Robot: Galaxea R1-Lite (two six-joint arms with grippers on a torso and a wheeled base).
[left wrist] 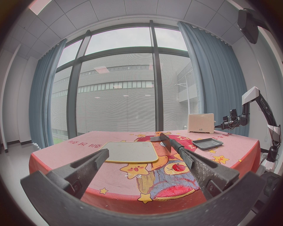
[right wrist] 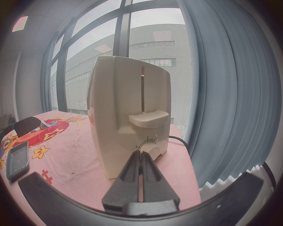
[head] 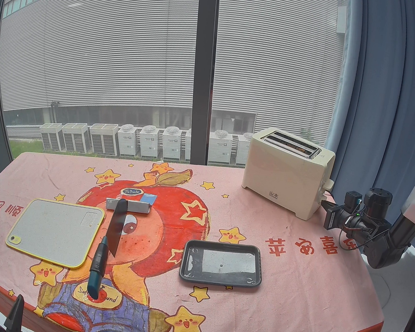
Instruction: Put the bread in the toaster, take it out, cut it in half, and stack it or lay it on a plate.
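Toaster (head: 286, 174) just ahead of R hand (right wrist: 141, 153), clenched empty below lever (right wrist: 149, 118); L hand (left wrist: 143, 153) released, off table (head: 303, 280) edge.

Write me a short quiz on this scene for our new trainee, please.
1. True or false: the knife lies on the board.
2. The right gripper is: A. open; B. shut on the lever; C. shut on nothing, by the toaster.
3. Name the black thing to the right of the knife.

Key: 1. False: it lies on the cloth, beside the board. 2. C. 3. The tray.
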